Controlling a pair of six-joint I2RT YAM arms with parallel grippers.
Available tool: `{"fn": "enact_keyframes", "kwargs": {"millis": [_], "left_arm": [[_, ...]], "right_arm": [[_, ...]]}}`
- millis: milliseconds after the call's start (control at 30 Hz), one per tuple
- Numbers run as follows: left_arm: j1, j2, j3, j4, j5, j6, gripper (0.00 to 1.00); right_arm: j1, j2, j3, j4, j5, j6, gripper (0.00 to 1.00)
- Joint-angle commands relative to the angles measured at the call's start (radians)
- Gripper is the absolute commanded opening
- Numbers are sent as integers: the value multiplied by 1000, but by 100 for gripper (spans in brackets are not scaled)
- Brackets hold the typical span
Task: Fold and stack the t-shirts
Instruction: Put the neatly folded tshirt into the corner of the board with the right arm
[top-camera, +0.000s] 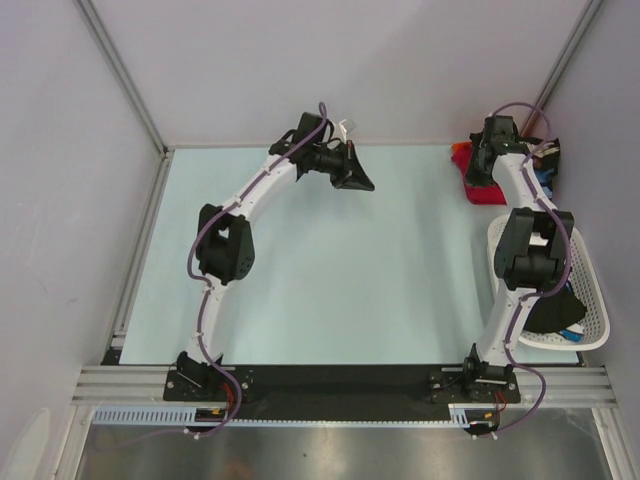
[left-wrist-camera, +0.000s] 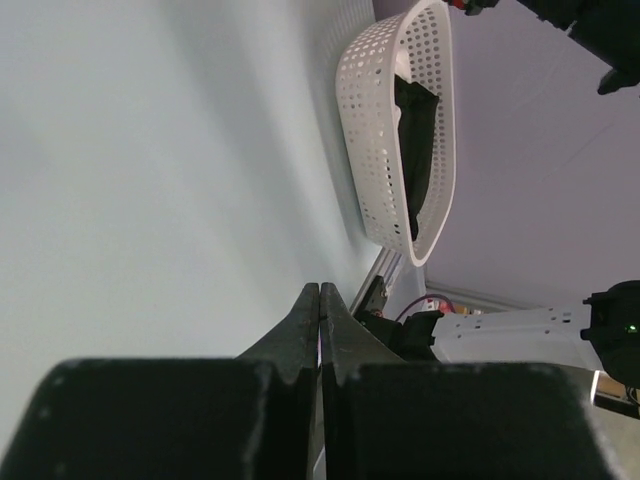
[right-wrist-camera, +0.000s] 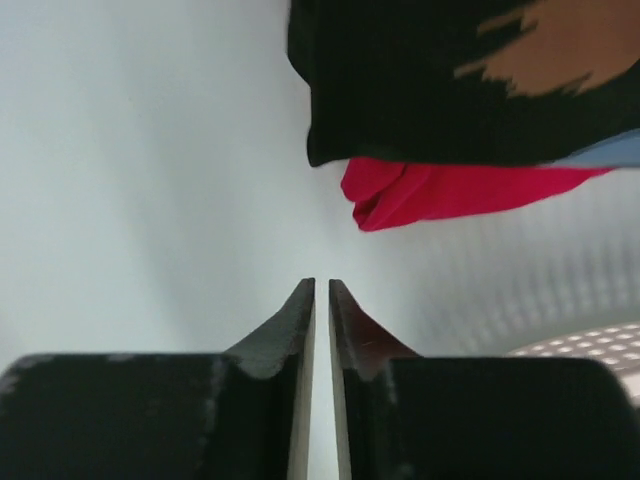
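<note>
- Nearest on the right, the white lattice basket (top-camera: 592, 300) sat on the table (top-camera: 350, 280) beside the right arm, with black cloth (top-camera: 556, 310) lying inside it. Whether that cloth was a shirt could not be told.
- The pale table surface spread across the middle between the two arms.
- Farther back, left of centre, the left gripper (left-wrist-camera: 319, 292) hung over bare table, its two fingers pressed flat together with nothing between them.
- At the far right corner, the right gripper (right-wrist-camera: 322, 285) pointed at a heap of clothes. Its fingers stood almost together, a thin slit of light between them, and they held nothing and touched no cloth.
- Just beyond those fingertips lay the crimson red t-shirt (right-wrist-camera: 440, 190), bunched on the table.
- The black t-shirt (right-wrist-camera: 400, 90) lay over the red one, partly covering it. A tan patch (right-wrist-camera: 560, 50) showed on the black, and a blue strip (right-wrist-camera: 612, 150) ran between the two shirts at the right edge.
</note>
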Motion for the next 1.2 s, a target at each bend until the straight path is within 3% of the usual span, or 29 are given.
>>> {"fn": "enact_keyframes", "kwargs": {"millis": [0,33,67,100,167,200,300,533,700,1033,1100,1167], "left_arm": [[22,-59,-14,-14,-3,34,6],[22,-57,-14,-14,-3,32,12],[22,-54,-15,-16,-1,31,19],[22,-48,-15,-14,2,31,25],[20,-46,-17,-16,5,28,33],[22,-48,-18,-14,7,28,41],[20,-51,-29,-17,11,26,46],[20,-137,-130,-27,10,14,47],[36,-232,-182,-57,-18,35,47],[89,-261,-241,-73,-9,41,46],[91,-261,-241,-73,-7,38,45],[91,-258,-242,-73,-7,38,45]], "right_arm": [[78,-119,43,113,162,-126,33],[89,-137,35,130,195,-159,41],[100,-153,28,143,215,-159,61],[129,-179,8,174,223,-186,67],[150,-191,-11,197,266,-229,70],[167,-190,-26,222,310,-248,71],[213,-164,-50,281,422,-332,72],[252,7,-20,354,729,-443,79],[226,82,17,348,771,-441,82],[178,168,112,429,941,-492,82],[163,183,136,426,946,-480,79],[150,192,164,377,923,-437,66]]}}
